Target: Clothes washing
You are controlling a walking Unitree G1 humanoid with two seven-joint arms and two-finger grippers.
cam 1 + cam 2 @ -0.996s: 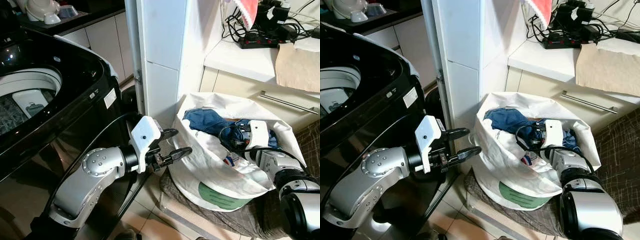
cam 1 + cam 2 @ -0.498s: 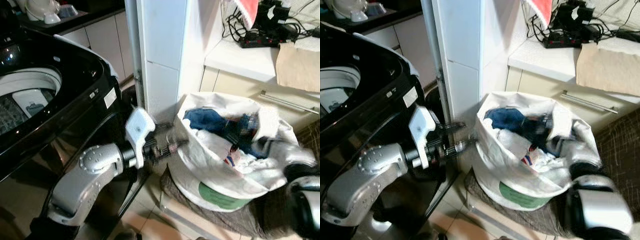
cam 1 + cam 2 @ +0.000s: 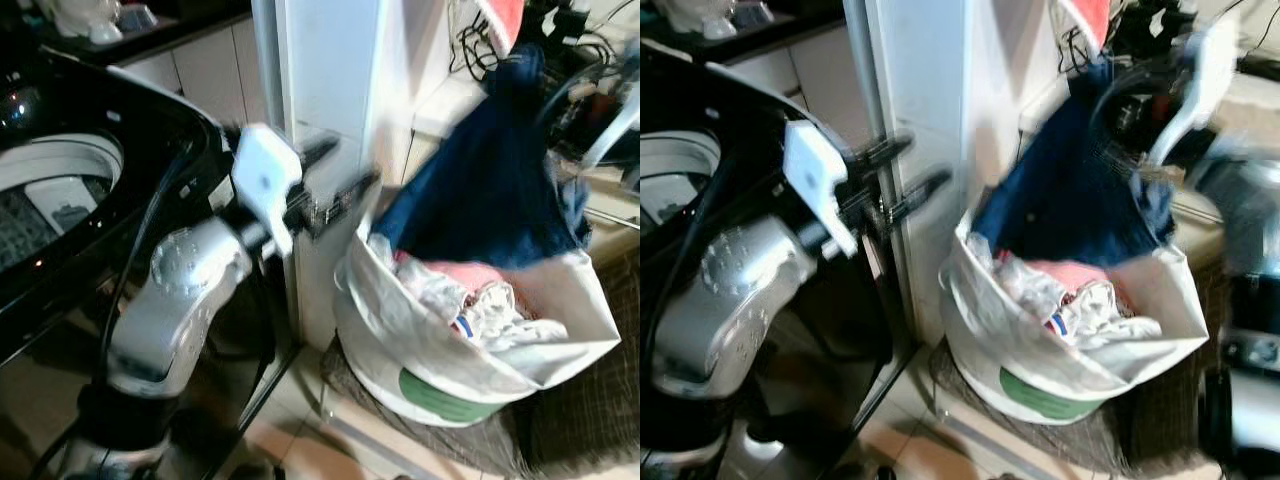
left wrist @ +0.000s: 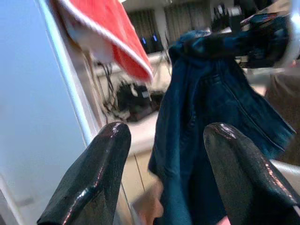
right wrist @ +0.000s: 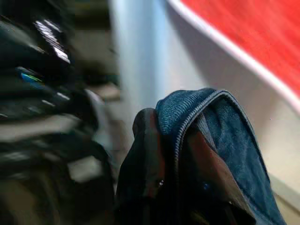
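Observation:
A dark blue denim garment [image 3: 480,190] hangs in the air above the white laundry bag [image 3: 400,320], its lower end still at the bag's mouth. My right gripper [image 5: 178,150] is shut on the garment's top edge, high at the right near the counter. My left gripper [image 3: 338,170] is raised beside the white pillar, open and empty, to the left of the garment [image 4: 211,103]. Pink and white clothes [image 3: 470,290] lie in the bag. The black top-loading washing machine [image 3: 150,130] stands at the left, its drum [image 3: 50,190] open to view.
A white pillar [image 3: 330,80] stands between the washer and the bag. A red cloth [image 4: 112,37] hangs above the counter [image 3: 440,105], which carries a power strip and cables [image 3: 590,60]. The bag rests on a grey checked cushion [image 3: 560,430].
My right gripper has pulled the denim garment up out of the bag, from inside it to counter height. My left arm has swung upward from beside the bag to the pillar.

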